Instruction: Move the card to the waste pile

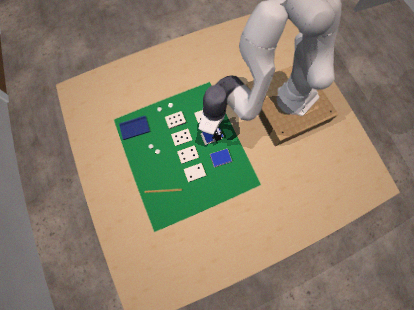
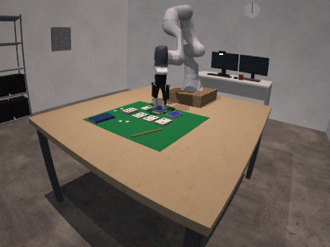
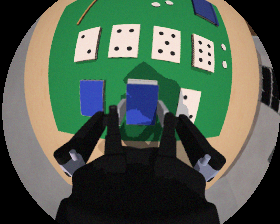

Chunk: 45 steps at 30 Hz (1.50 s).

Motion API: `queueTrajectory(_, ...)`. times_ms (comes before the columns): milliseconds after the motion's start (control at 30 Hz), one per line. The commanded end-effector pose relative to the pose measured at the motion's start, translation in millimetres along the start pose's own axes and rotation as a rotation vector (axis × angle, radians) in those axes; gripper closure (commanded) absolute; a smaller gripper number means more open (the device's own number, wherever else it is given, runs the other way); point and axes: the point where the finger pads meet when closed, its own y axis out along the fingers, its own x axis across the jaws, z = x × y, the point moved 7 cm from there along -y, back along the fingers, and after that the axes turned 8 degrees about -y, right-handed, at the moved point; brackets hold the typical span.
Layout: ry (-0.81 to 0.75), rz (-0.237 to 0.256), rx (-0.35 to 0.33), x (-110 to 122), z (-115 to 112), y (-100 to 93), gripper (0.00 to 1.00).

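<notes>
My end effector (image 3: 143, 125) is about half closed, pinching the blue-backed top card (image 3: 141, 101) by its side edges at the top of the waste pile, level so it lies flat as it is set down; the stock sits just beside.
</notes>
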Motion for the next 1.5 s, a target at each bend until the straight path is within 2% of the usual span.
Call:
queueTrajectory(0, 0.018, -0.001, 0.014, -0.5, 4.4, 1.4, 0.57)
queueTrajectory(333, 0.018, -0.001, 0.014, -0.5, 4.8, 8.1, 0.57)
queueTrajectory(1467, 0.018, -0.001, 0.014, -0.5, 4.8, 8.3, 0.57)
